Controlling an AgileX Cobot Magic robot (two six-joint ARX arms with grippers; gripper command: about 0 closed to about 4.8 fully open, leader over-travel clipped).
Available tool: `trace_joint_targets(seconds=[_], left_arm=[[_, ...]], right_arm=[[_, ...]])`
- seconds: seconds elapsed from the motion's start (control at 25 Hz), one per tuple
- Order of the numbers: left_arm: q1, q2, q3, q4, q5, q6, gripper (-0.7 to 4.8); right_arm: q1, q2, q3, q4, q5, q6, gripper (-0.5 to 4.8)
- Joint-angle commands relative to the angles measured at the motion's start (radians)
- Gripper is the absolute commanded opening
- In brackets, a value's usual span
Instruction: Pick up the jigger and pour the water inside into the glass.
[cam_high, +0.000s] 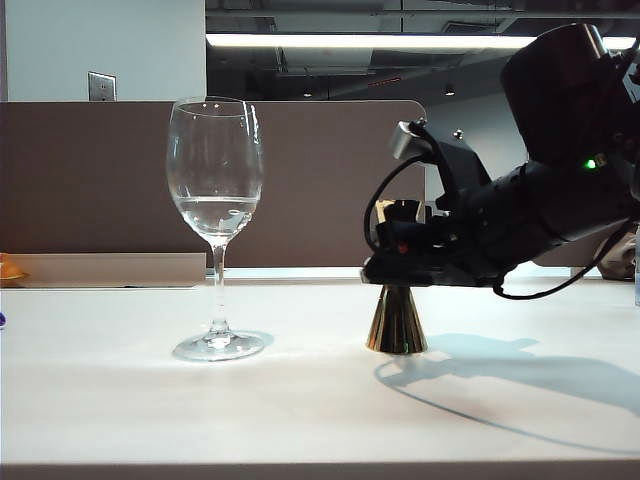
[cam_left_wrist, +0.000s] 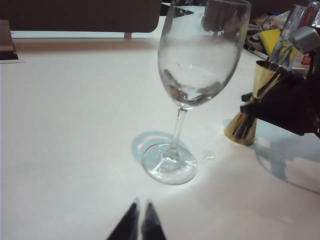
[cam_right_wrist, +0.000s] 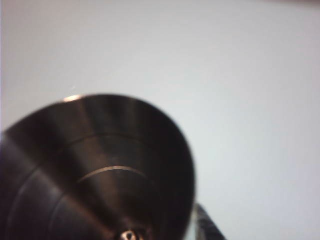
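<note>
The glass (cam_high: 215, 170) stands upright on the white table, with water (cam_high: 214, 213) in the lower part of its bowl. To its right the gold jigger (cam_high: 396, 322) rests on its wider cone. My right gripper (cam_high: 392, 270) is level with the jigger's waist, its jaws on either side of it. In the right wrist view the jigger's cup (cam_right_wrist: 100, 165) fills the lower left of the frame, and one finger (cam_right_wrist: 202, 220) shows beside it with a sliver of light between, so the gripper is open. My left gripper (cam_left_wrist: 140, 206) is shut and empty, in front of the glass's foot (cam_left_wrist: 169, 164).
A small spill (cam_left_wrist: 208, 156) lies on the table between the glass foot and the jigger (cam_left_wrist: 242, 129). A brown partition (cam_high: 320, 180) runs behind the table. Clutter with a yellow item (cam_left_wrist: 272, 39) sits at the back right. The table's front edge (cam_high: 320, 466) is close.
</note>
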Motion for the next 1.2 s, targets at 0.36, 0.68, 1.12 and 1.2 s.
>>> trace_joint_targets(seconds=[0.36, 0.68, 1.12, 1.2], left_arm=[[0.001, 0.001, -0.002, 0.002, 0.000, 0.001, 0.22], [0.001, 0.001, -0.002, 0.002, 0.001, 0.001, 0.22], [0.001, 0.001, -0.002, 0.002, 0.001, 0.001, 0.22], [0.001, 0.001, -0.002, 0.002, 0.001, 0.001, 0.22]], right_arm=[[0.002, -0.091, -0.001, -0.153, 0.003, 0.000, 2.85], [0.002, -0.460, -0.085, -0.514, 0.087, 0.000, 2.87], [-0.003, -0.773, -0.224, -0.557, 0.272, 0.002, 0.56], [-0.012, -0.798, -0.241, -0.555, 0.272, 0.013, 0.41]])
